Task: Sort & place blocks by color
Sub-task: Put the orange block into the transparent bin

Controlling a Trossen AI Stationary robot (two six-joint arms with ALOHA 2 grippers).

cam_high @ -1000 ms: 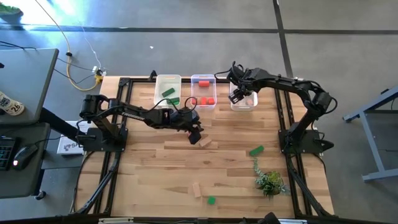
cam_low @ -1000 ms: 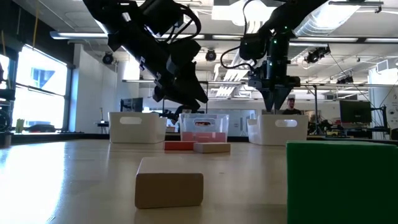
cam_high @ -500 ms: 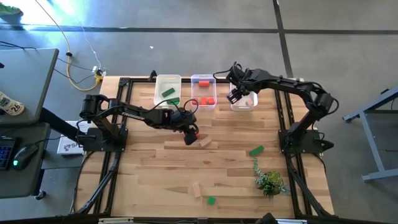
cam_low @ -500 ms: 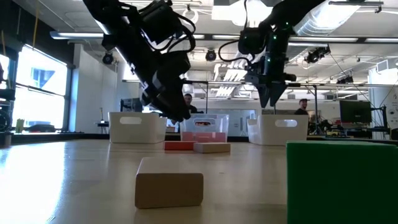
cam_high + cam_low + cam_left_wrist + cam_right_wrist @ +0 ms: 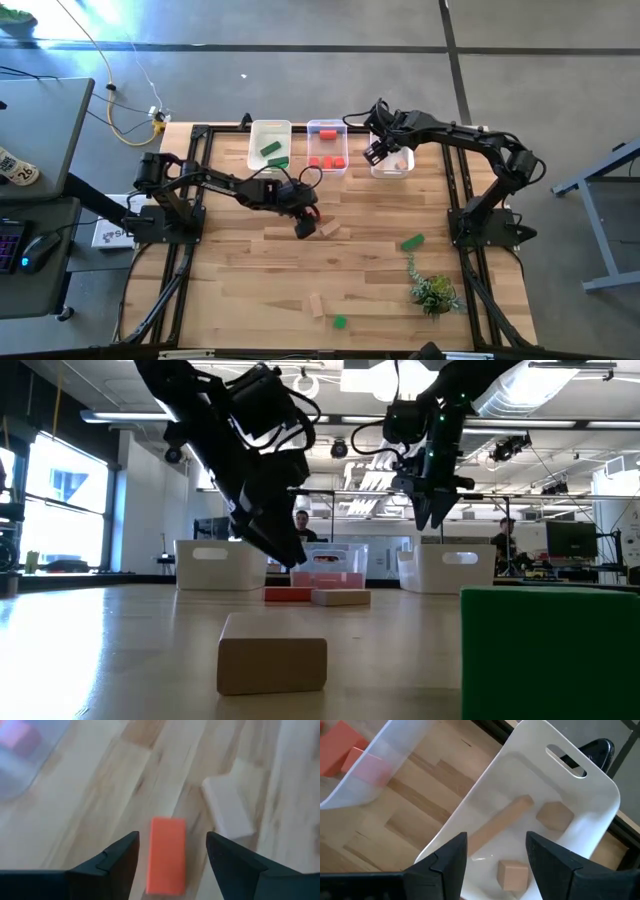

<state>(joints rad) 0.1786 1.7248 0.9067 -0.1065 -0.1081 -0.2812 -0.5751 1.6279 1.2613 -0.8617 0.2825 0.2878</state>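
Note:
A red block (image 5: 167, 855) lies flat on the table, and my open left gripper (image 5: 170, 852) stands just above it with one finger on either side, touching nothing. Close beside it lies a pale wood block (image 5: 227, 807). In the high view the left gripper (image 5: 305, 227) is at the table's middle. My open right gripper (image 5: 495, 852) hovers over the right white bin (image 5: 580, 795), which holds a wood bar (image 5: 500, 825) and two wood cubes. Loose on the table are a green block (image 5: 412, 242), a wood block (image 5: 317, 305) and a small green block (image 5: 340, 322).
Three bins stand along the far edge: the left bin (image 5: 270, 145) with green blocks, the middle clear bin (image 5: 327, 147) with red blocks, the right bin (image 5: 392, 162) with wood ones. A small plant (image 5: 433, 293) stands near the right front. People stand in the room behind.
My left gripper has come down toward the red block and tipped more steeply downward, shifting a little toward the table's left edge. The blocks have stayed where they were.

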